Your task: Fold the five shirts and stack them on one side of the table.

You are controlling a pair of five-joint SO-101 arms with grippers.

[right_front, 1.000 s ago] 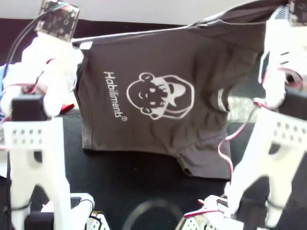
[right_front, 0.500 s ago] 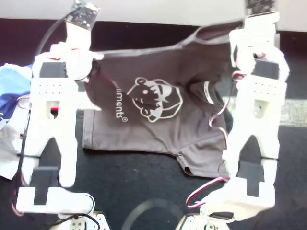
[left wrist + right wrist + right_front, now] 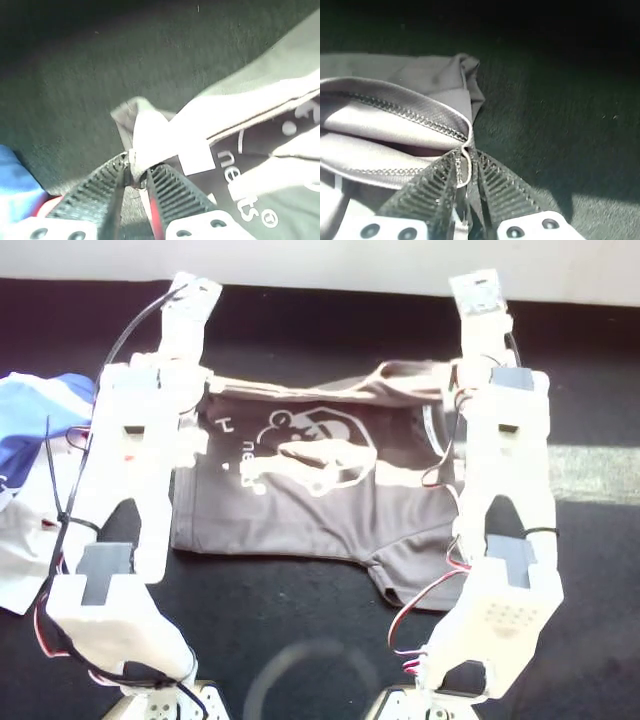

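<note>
A dark grey shirt (image 3: 310, 510) with a white cartoon print lies on the black table, its far edge held just above the cloth. My left gripper (image 3: 137, 175) is shut on the shirt's far left corner (image 3: 150, 135), near the hem with white lettering. My right gripper (image 3: 466, 162) is shut on the stitched hem (image 3: 410, 117) at the far right corner. In the high view the left arm (image 3: 140, 470) and right arm (image 3: 505, 490) stretch over the shirt's two sides. A blue and white shirt (image 3: 35, 440) lies crumpled at the left edge.
Bare black table (image 3: 320, 320) lies beyond the shirt toward the back. A bright strip of sunlight (image 3: 595, 475) crosses the table at the right. The arm bases (image 3: 300, 695) stand at the near edge.
Both arms have swung down and away from the camera, lowering the shirt's raised far edge toward the table, the edge still gripped.
</note>
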